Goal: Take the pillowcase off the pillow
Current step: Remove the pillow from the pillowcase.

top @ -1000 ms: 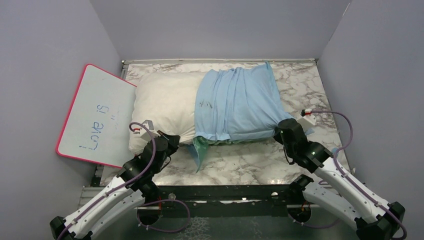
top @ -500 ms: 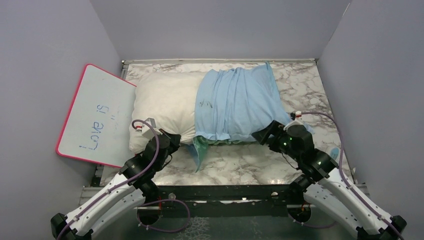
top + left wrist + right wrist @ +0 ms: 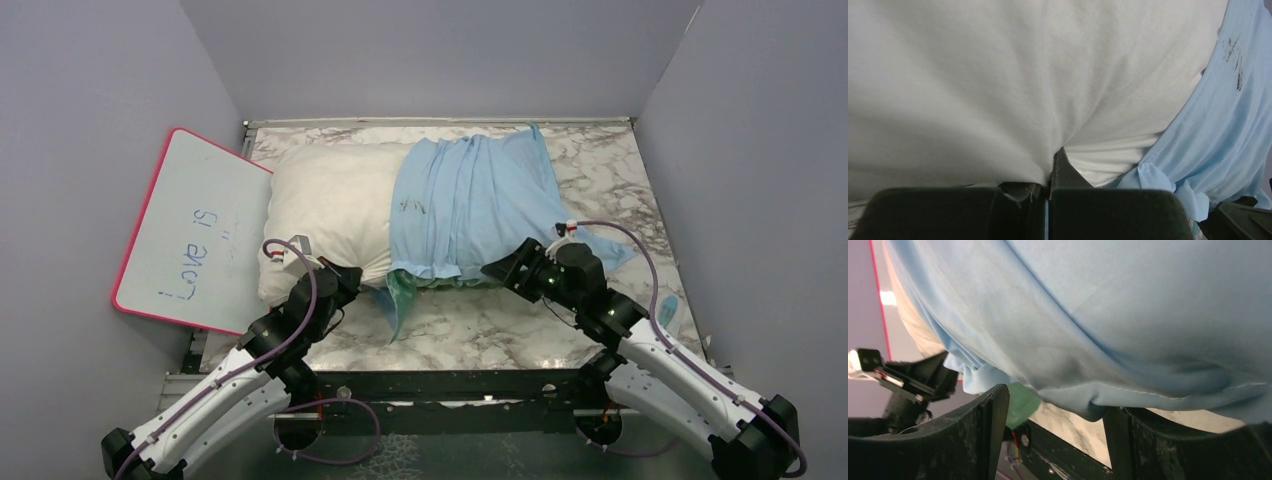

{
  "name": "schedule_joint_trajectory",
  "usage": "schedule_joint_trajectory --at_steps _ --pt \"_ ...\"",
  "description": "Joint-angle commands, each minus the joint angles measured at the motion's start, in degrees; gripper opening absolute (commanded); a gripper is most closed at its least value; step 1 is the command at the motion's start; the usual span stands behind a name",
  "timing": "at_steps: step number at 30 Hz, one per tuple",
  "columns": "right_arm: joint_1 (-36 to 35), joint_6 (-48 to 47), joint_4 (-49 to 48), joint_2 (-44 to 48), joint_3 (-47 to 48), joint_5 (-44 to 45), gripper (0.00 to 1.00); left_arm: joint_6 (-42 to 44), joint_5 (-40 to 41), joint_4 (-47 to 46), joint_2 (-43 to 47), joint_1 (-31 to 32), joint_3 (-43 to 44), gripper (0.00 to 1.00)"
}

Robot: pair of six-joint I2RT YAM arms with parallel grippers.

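Note:
The cream-white pillow (image 3: 330, 210) lies across the marble table, its right half inside the light blue pillowcase (image 3: 475, 205). A teal-green flap of the case (image 3: 398, 295) hangs out at the near hem. My left gripper (image 3: 343, 282) is at the pillow's near edge, shut on a pinch of the white pillow fabric (image 3: 998, 75), with the left gripper (image 3: 1054, 162) tips buried in the fold. My right gripper (image 3: 503, 270) stands open at the case's near hem. In the right wrist view the right gripper (image 3: 1055, 402) straddles the drooping blue hem (image 3: 1108, 315) without clamping it.
A pink-framed whiteboard (image 3: 190, 235) leans against the left wall beside the pillow. Grey walls close in on three sides. Bare marble table (image 3: 500, 320) runs between the pillow and the dark front rail (image 3: 450, 385).
My right gripper has let go and opened, then swung left along the pillowcase's near hem. The left gripper has kept its pinch on the pillow.

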State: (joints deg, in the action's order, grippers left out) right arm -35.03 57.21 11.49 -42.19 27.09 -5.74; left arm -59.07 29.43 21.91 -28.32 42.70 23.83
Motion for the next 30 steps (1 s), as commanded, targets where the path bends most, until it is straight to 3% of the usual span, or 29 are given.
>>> schedule_joint_trajectory --at_steps 1,4,6,8,10,14,17,24,27,30 --pt "0.13 7.05 -3.59 -0.36 -0.45 8.68 0.67 0.26 -1.13 -4.36 1.15 -0.27 0.14 0.0" --pt "0.13 4.77 -2.85 0.27 0.33 9.96 0.47 0.27 -1.22 -4.29 1.32 -0.26 0.17 0.0" --pt "0.13 3.9 -2.5 1.06 0.47 10.82 0.4 0.23 -1.14 -4.25 1.33 -0.29 0.0 0.0" --pt "0.13 2.59 -2.77 1.91 0.21 11.66 0.24 0.04 -1.05 -4.36 1.32 -0.33 -0.22 0.0" --pt "0.13 1.39 -1.67 2.87 0.67 12.44 0.16 0.02 -1.04 -4.33 1.24 -0.33 -0.24 0.0" --pt "0.11 -0.65 3.51 4.33 2.92 16.72 0.11 0.38 -0.58 -3.72 1.64 -0.26 -0.03 0.0" --pt "0.13 -2.71 10.47 4.95 5.67 24.3 0.01 1.23 0.97 -1.34 2.3 -0.33 0.79 0.0" --pt "0.12 -2.34 22.57 6.48 9.1 44.46 0.01 2.31 5.08 3.88 6.13 -0.3 2.12 0.0" --pt "0.12 -2.37 23.07 7.86 9.98 45.57 0.01 1.92 4.89 4.19 6.98 -0.33 1.71 0.0" --pt "0.13 -4.05 19.6 8.87 9.72 38.23 0.01 1.48 4.14 3.86 6.61 -0.33 1.48 0.0"
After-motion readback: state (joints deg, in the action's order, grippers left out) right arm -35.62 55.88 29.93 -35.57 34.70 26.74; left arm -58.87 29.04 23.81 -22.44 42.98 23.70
